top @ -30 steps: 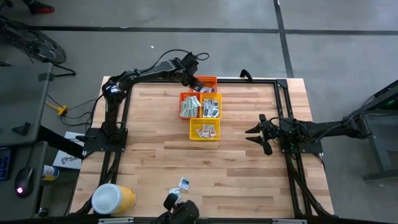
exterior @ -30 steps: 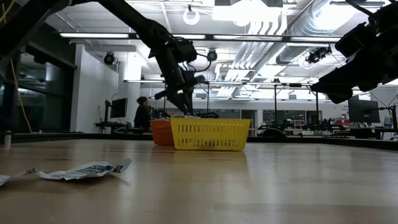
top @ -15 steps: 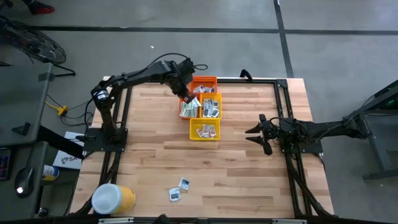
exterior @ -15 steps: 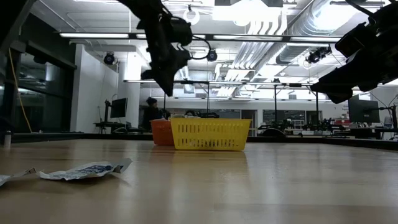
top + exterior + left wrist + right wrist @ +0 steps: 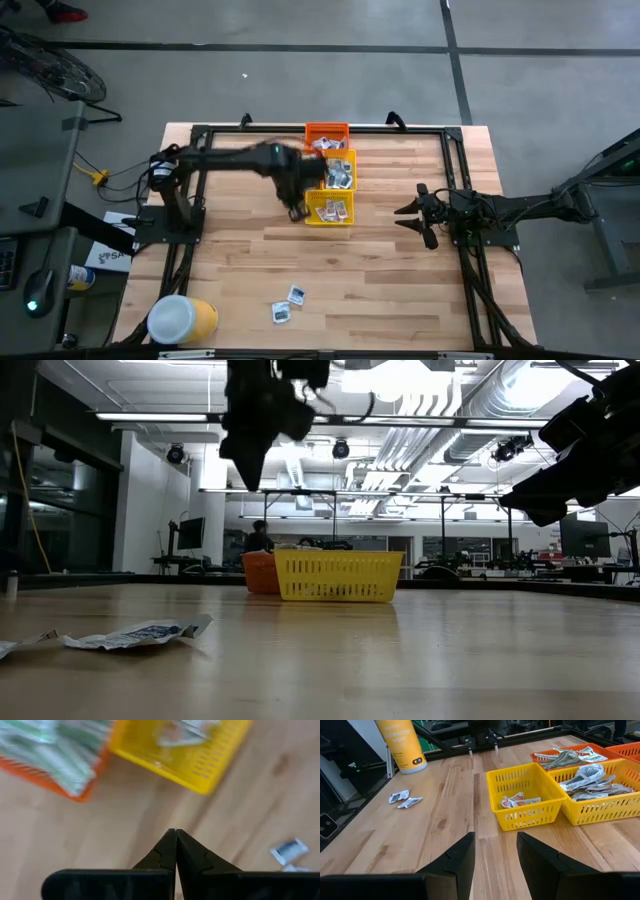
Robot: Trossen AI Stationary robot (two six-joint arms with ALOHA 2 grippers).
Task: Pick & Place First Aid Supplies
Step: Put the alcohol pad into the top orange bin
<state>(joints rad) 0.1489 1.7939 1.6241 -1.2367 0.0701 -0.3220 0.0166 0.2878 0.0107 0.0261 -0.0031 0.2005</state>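
My left gripper hangs shut and empty above the table, just left of the near yellow basket; the left wrist view shows its fingertips pressed together over bare wood. The baskets hold first aid supplies: green-and-white packets in an orange basket, white ones in the yellow baskets. Two loose packets lie flat on the table near its front edge. My right gripper waits open at the table's right, pointing toward the baskets.
A second orange basket stands at the far edge behind the others. A yellow tub with a white lid sits at the near left corner. Bare wood lies between the baskets and the loose packets.
My left gripper has swung from over the far orange basket toward the table's near edge, rising as it went. It now hangs beside the near yellow basket. Baskets and loose packets have stayed where they were.
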